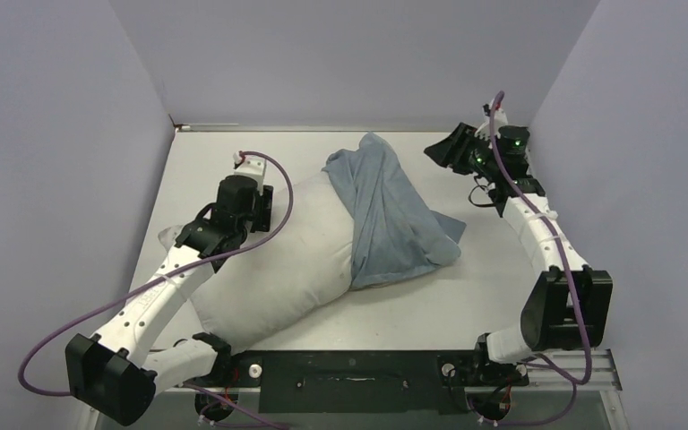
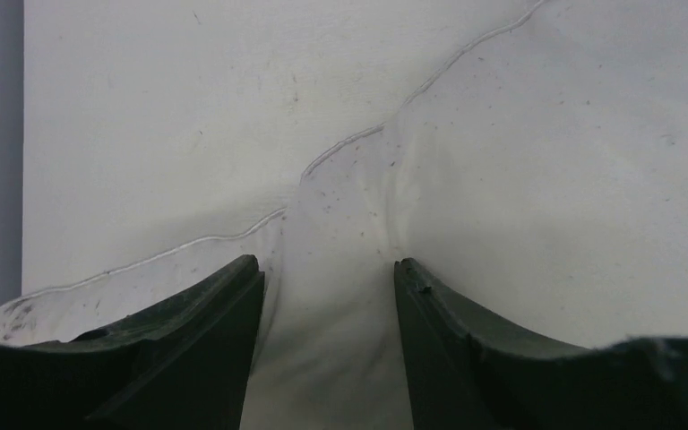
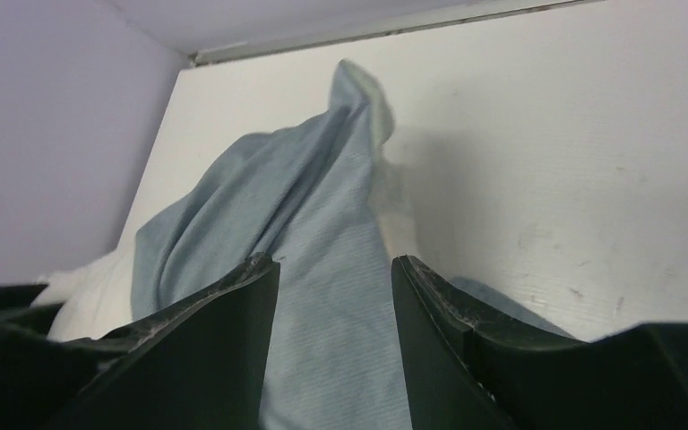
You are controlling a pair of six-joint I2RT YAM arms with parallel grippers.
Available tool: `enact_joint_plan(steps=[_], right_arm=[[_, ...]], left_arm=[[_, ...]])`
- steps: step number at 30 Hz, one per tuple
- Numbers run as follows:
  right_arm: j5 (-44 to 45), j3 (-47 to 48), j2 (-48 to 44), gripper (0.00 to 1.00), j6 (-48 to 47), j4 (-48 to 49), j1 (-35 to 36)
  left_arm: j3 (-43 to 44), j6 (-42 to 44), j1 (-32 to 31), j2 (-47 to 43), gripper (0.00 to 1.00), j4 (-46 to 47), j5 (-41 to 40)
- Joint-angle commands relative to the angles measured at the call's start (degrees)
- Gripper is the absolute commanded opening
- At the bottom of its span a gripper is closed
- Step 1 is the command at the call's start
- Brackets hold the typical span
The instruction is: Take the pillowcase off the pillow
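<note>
On the table point(image 1: 484, 300) the pillow point(image 1: 269, 269) lies slantwise, long axis near-left to far-centre, its far end under the pillowcase point(image 1: 390, 215), whose tip points to the far edge. Left gripper point(image 2: 327, 269) presses the bare pillow, jaws apart round a ridge; right gripper point(image 3: 333, 264) hangs parted, clear of cloth

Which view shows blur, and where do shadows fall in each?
Top external: soft even light, faint shadow beneath the plump off-white pillow. Left wrist: dark tool fingers slightly blurred, a shaded crease between them. Right wrist: fingers soft too; the limp dusty-blue cloth pillowcase shadows the white table.
</note>
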Motion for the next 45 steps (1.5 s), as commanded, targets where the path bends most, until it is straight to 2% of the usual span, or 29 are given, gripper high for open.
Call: enact_joint_plan(steps=[1,2,5,10,13,17,24,25,28,36,38,42,45], right_arm=[[6.4,-2.1,-8.4,0.52,-9.1,-5.7,9.7],[7.9,-3.1,-9.9,0.54,-10.4,-7.1,11.9],[16.4,-6.5,-14.9,0.56,-13.3,-11.6,19.2],[24.3,-14.4,-24.5,0.59,-11.8,-13.8,27.6],[25.9,-17.7,-28.7,0.6,-10.5,-17.0,28.3],[28.4,-20.3,-32.2,0.61,-10.6,-22.8,28.3],[30.3,-24.7,-34.8,0.62,-10.6,-24.5,28.1],[30.1,-25.3,-34.6,0.62,-10.6,-24.3,28.0],[29.6,-27.5,-33.7,0.62,-10.6,-22.8,27.8],[26.6,-30.7,-31.2,0.54,-11.7,-18.5,27.4],[26.3,-31.4,-30.4,0.51,-12.1,-17.4,27.3],[25.2,-32.1,-28.8,0.44,-12.8,-15.2,26.8],[24.5,-31.9,-27.9,0.33,-13.6,-14.7,26.2]], left_arm=[[3.5,-1.0,0.0,-1.1,0.6,0.1,-2.1],[3.9,-1.4,-0.5,-1.6,0.67,-0.3,-2.3],[5.5,-1.6,-3.2,-3.5,0.74,-1.3,-3.6],[7.6,-2.2,-14.0,-6.3,0.79,-3.0,-8.2],[7.9,-4.2,-20.7,-6.5,0.8,-4.4,-9.7],[6.7,-7.9,-29.0,-4.9,0.88,-5.4,-11.6],[5.8,-11.9,-36.6,1.6,0.96,-5.9,-12.6],[5.8,-12.0,-37.1,2.6,1.0,-5.8,-12.5],[6.5,-12.2,-38.0,6.7,0.96,-6.1,-12.6],[6.4,-13.5,-37.5,15.2,0.97,-5.4,-16.9],[6.4,-13.8,-36.8,16.7,0.99,-5.3,-16.9],[6.0,-13.6,-35.5,17.7,0.83,-4.4,-15.9],[5.2,-13.3,-34.4,17.4,0.65,-3.8,-15.1]])
